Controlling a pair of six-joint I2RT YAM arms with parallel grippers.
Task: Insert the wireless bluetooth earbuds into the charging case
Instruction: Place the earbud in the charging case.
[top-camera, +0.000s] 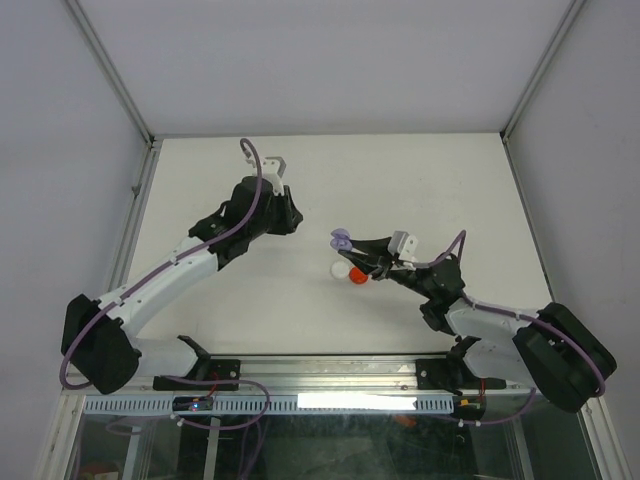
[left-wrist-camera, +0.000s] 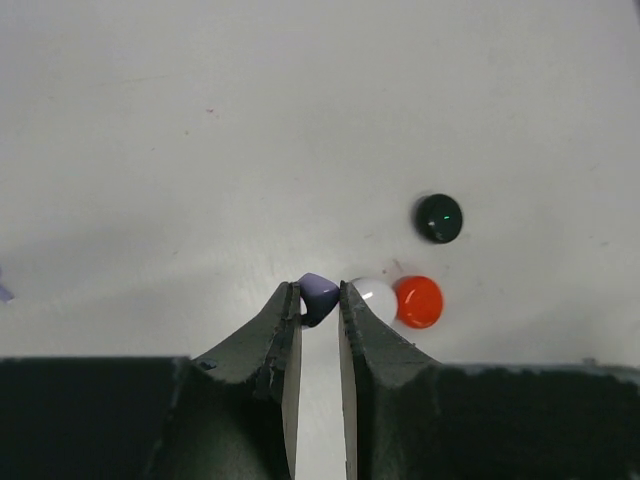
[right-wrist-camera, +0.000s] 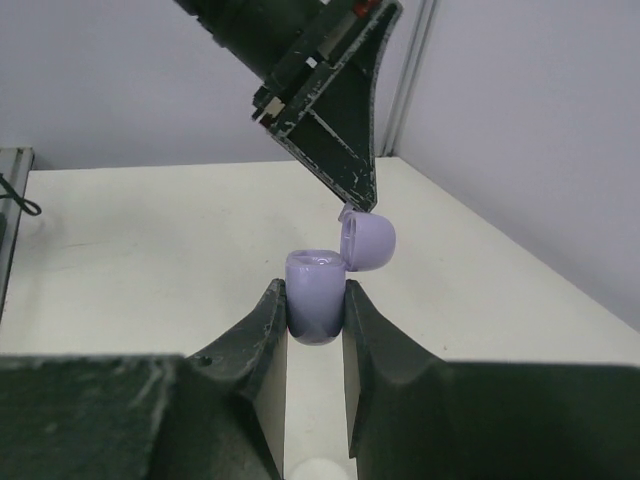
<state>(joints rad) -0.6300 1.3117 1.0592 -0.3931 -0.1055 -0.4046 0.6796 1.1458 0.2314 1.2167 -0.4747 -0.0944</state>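
Note:
My left gripper (left-wrist-camera: 320, 300) is shut on a small purple earbud (left-wrist-camera: 321, 294), pinched at the fingertips above the table. My right gripper (right-wrist-camera: 316, 300) is shut on the body of the purple charging case (right-wrist-camera: 316, 292), held upright. The case's lid (right-wrist-camera: 367, 241) is swung open to the right. In the right wrist view the left gripper's dark finger (right-wrist-camera: 345, 150) hangs just above and behind the open lid. From the top view the case (top-camera: 340, 240) is near the table's middle, held at the tip of the right arm.
A white round case (left-wrist-camera: 377, 294) and a red round case (left-wrist-camera: 419, 301) lie touching on the table, just beyond the left fingertips. A black round case (left-wrist-camera: 439, 218) sits farther off. White walls and metal frame posts (top-camera: 115, 80) enclose the table.

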